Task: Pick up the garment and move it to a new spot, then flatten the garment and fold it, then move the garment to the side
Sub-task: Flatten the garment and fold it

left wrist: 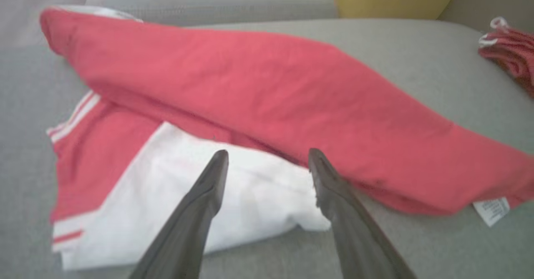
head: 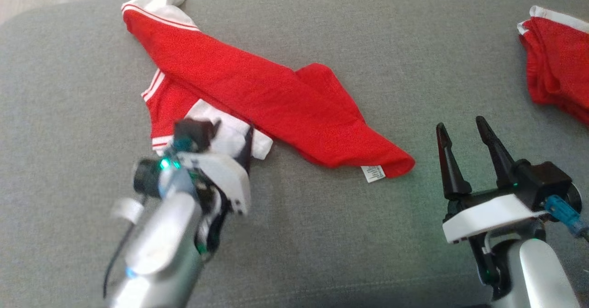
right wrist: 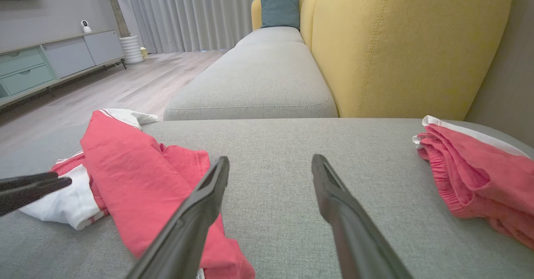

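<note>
Grey sofa seat [head: 322, 252], with a bunched red-and-white cloth [head: 557, 64] at its right edge. Beyond it are a yellow backrest [right wrist: 409, 45], teal cushion [right wrist: 279, 8], grey curtains [right wrist: 200, 12], wood floor [right wrist: 125, 87] and grey sideboard [right wrist: 50, 62].

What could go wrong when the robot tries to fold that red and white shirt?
1. The garment lies twisted, with red cloth doubled over itself; folded like this, it would probably come out lumpy.
2. The left gripper is open over the white sleeve; pinching just that might drag the rest into a bunch.
3. A second red garment lies at the right, so the two could get mixed up.
</note>
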Robot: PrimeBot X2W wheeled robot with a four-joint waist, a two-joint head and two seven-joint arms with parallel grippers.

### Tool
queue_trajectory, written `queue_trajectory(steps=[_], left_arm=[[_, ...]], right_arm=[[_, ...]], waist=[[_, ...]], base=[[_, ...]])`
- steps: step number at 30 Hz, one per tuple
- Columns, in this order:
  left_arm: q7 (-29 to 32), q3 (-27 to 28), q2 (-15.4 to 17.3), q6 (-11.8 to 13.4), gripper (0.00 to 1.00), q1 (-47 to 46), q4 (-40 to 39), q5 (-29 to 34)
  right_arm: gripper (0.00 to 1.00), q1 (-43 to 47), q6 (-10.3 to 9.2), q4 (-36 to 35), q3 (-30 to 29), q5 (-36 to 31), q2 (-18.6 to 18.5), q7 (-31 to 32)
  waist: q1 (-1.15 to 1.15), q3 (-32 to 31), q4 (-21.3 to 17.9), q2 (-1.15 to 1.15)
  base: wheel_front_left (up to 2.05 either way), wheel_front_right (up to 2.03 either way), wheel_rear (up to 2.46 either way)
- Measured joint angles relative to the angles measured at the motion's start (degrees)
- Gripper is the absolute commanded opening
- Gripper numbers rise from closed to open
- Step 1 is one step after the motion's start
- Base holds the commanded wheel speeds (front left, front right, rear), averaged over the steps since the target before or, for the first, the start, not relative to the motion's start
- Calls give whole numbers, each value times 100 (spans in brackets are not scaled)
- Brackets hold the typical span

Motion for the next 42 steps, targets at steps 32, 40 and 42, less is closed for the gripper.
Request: queue_trajectory(steps=[32, 40, 42], left_arm=[[124, -465, -4, 435, 0, 248, -1, 232], [-333, -314, 14, 598, 0, 472, -531, 111], [-431, -300, 36, 670, 0, 729, -789, 76]], right_arm=[[100, -15, 0, 81, -4, 92, 0, -93], [100, -14, 0, 100, -22, 100, 0, -112], [100, -12, 0, 101, -55, 100, 0, -116]], waist=[[0, 290, -303, 0], [0, 197, -220, 0], [0, 170, -177, 0]], base=[[0, 0, 0], [0, 0, 0], [0, 0, 0]])
